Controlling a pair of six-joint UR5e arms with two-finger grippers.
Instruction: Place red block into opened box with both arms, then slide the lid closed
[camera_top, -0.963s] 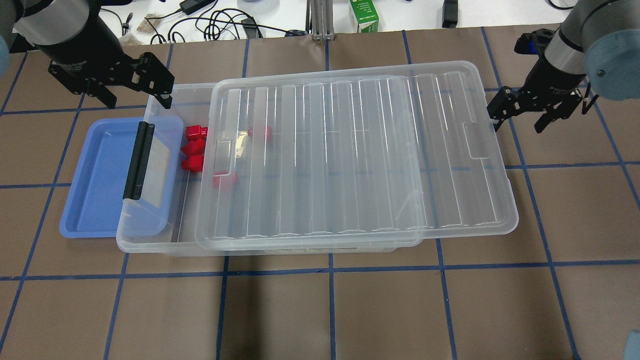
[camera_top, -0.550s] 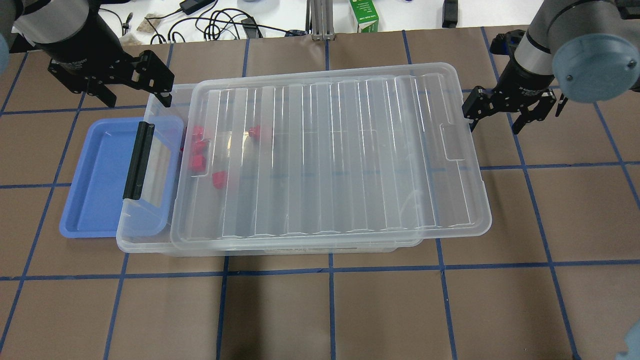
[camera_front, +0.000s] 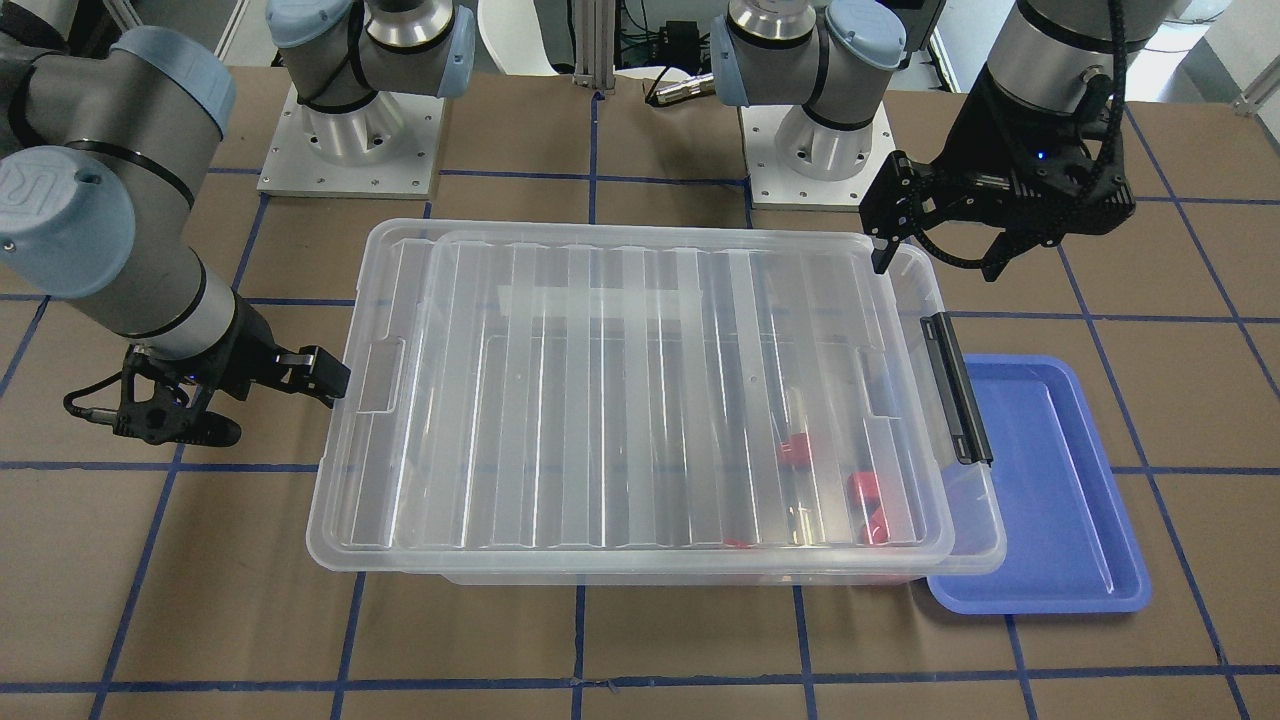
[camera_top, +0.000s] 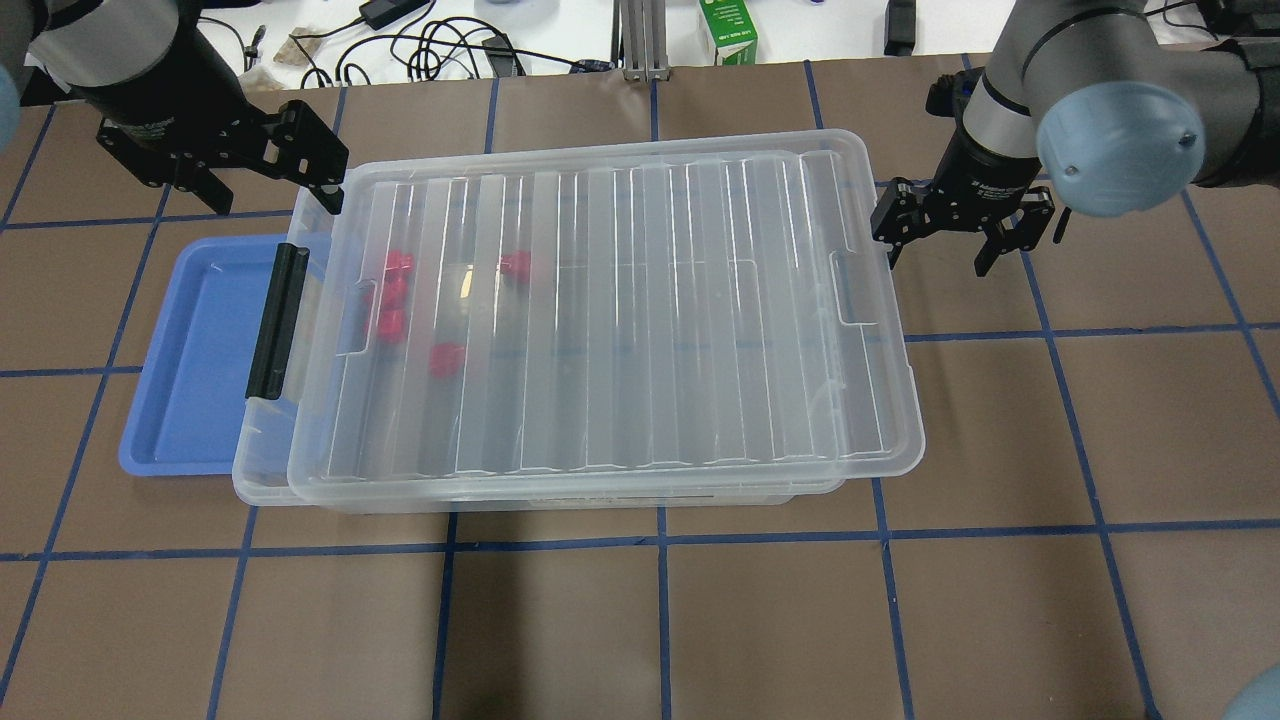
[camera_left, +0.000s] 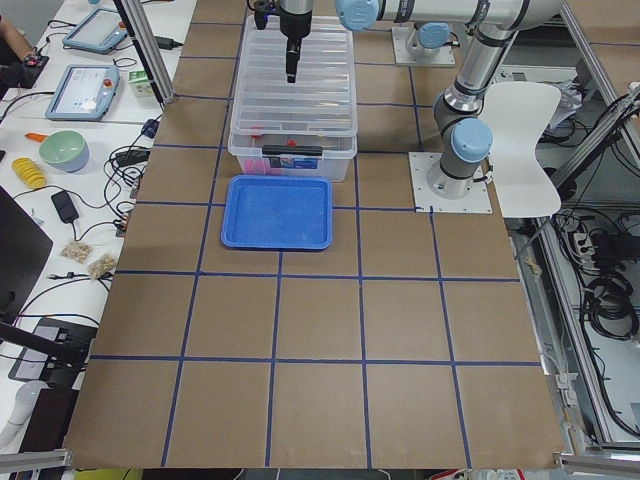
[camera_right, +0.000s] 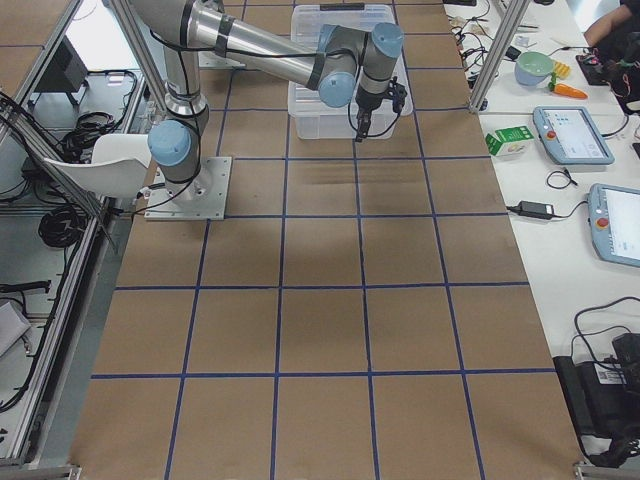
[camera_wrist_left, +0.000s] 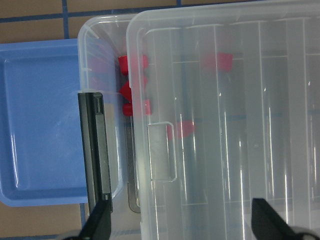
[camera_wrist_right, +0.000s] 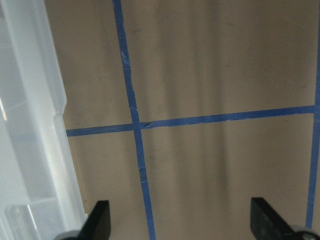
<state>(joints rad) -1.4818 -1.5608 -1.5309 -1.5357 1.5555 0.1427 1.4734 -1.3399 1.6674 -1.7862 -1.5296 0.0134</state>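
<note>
The clear box (camera_top: 262, 482) lies across the table with its black latch bar (camera_top: 278, 320) at its left end. The ribbed clear lid (camera_top: 650, 320) covers most of it, overhanging at the right and leaving a narrow strip open by the latch. Several red blocks (camera_top: 398, 262) lie inside near the latch end, seen through the lid (camera_front: 600, 400) and in the left wrist view (camera_wrist_left: 140, 107). My left gripper (camera_top: 255, 185) hangs open over the box's far left corner. My right gripper (camera_top: 940, 245) is open, one finger (camera_front: 325, 380) at the lid's right end.
A blue tray (camera_top: 190, 370) sits beside the box's latch end. Cables and a green carton (camera_top: 728, 30) lie beyond the far table edge. Tablets and a bowl (camera_left: 62, 150) are on a side bench. Brown mat with blue grid lines surrounds the box.
The lid has slid left over the box, with my right gripper following its right end. The red blocks that lay uncovered are now under the lid. The left arm has not moved.
</note>
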